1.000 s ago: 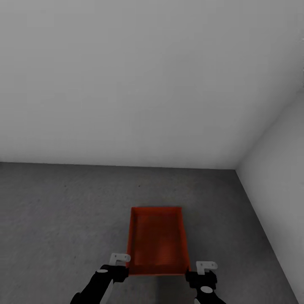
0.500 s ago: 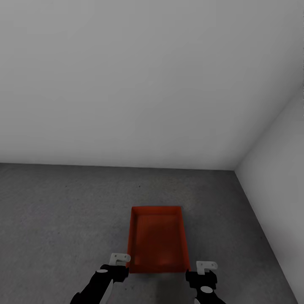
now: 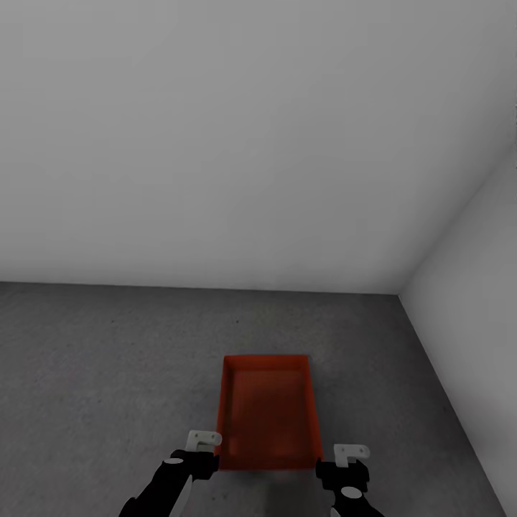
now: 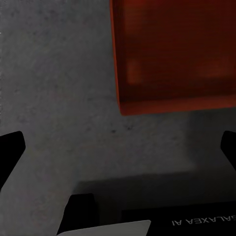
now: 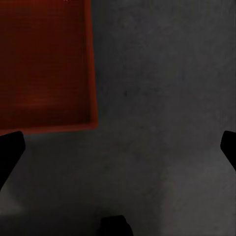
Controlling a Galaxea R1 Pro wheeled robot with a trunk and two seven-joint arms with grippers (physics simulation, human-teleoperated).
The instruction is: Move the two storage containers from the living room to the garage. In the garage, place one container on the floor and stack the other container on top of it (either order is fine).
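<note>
Both sets of jaws stand spread wide and grasp nothing: the left gripper [image 3: 203,450] hangs just off the near left corner of the storage container [image 3: 267,413], the right gripper [image 3: 346,463] just off its near right corner, each apart from the rim. In the wrist views the dark finger tips [image 4: 11,152] sit at the frame edges with bare concrete between them.

The container rests flat on the garage floor [image 3: 108,373], open side up, long axis running away from the robot, near the corner where the far wall [image 3: 215,143] meets the right wall [image 3: 474,273]. No second bin is visible here — so stacking looks unfinished.

It is probably light and stiff, with smooth, slippery walls; the thin top rim seems the best place to pinch, one side wall per gripper — evenly, or it may tilt.
</note>
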